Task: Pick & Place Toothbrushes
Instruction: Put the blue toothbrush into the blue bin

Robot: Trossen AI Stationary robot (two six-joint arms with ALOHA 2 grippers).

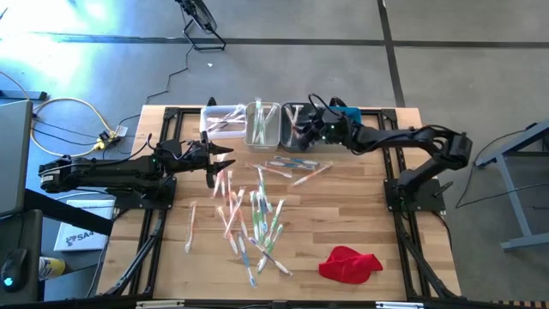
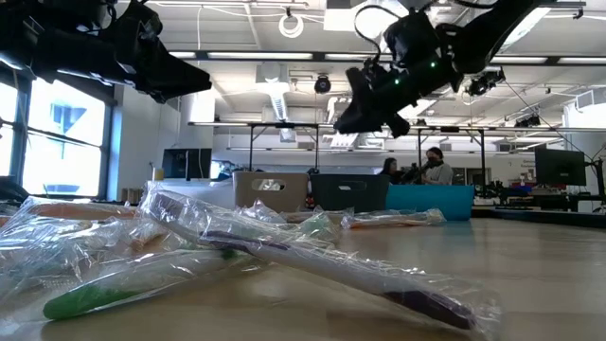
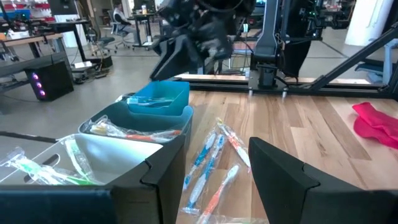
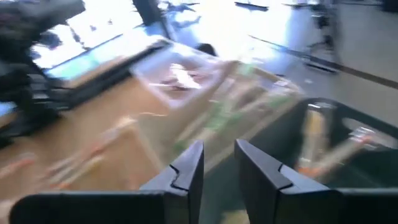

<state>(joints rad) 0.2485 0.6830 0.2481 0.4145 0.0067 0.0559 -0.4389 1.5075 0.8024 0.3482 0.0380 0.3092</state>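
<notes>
Many wrapped toothbrushes [image 1: 249, 215] lie scattered on the wooden table; they fill the foreground of the low view [image 2: 284, 256], and a few show in the left wrist view [image 3: 208, 165]. More lie inside the bins along the far edge. My left gripper [image 1: 220, 156] hovers open above the pile's far left end, near the white bin [image 1: 221, 120]; its fingers [image 3: 217, 186] hold nothing. My right gripper [image 1: 300, 129] hangs over the grey bin [image 1: 296, 120]. Its fingers [image 4: 217, 165] stand a little apart, with a toothbrush between them.
The bins stand in a row at the far edge: white, beige [image 1: 262, 124], grey, and blue [image 1: 350, 112] partly under the right arm. A red cloth [image 1: 350, 263] lies near the table's near right corner. People sit at desks beyond the table [image 2: 436, 166].
</notes>
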